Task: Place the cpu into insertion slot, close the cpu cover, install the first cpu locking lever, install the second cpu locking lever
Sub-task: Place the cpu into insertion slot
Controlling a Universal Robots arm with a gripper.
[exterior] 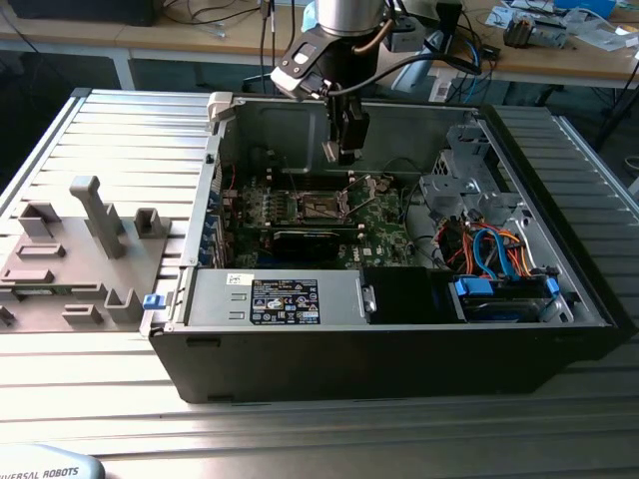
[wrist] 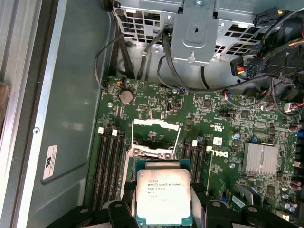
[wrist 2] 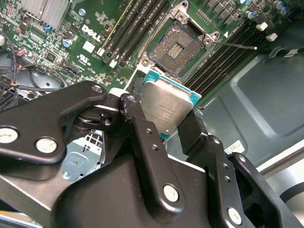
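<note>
Second wrist view: gripper (wrist 2: 164,114) clenched on the cpu (wrist 2: 167,105) by two opposite edges, metal top toward the camera, chip hanging clear above the open insertion slot (wrist 2: 178,43) on the green board (wrist 2: 95,33). It is likely edge-held so the underside stays free to seat. Exterior view puts the gripper (exterior: 344,150) well above the board inside the open computer case (exterior: 399,349), not yet down at the slot. Hard to separate the cpu cover from the slot's metal frame; one thin locking lever (wrist 2: 235,44) sticks out unlatched, the other I cannot make out.

The arm (exterior: 344,15) hangs vertical, fingers (wrist 2: 142,137) clamped on the cpu (wrist 2: 167,107).
</note>
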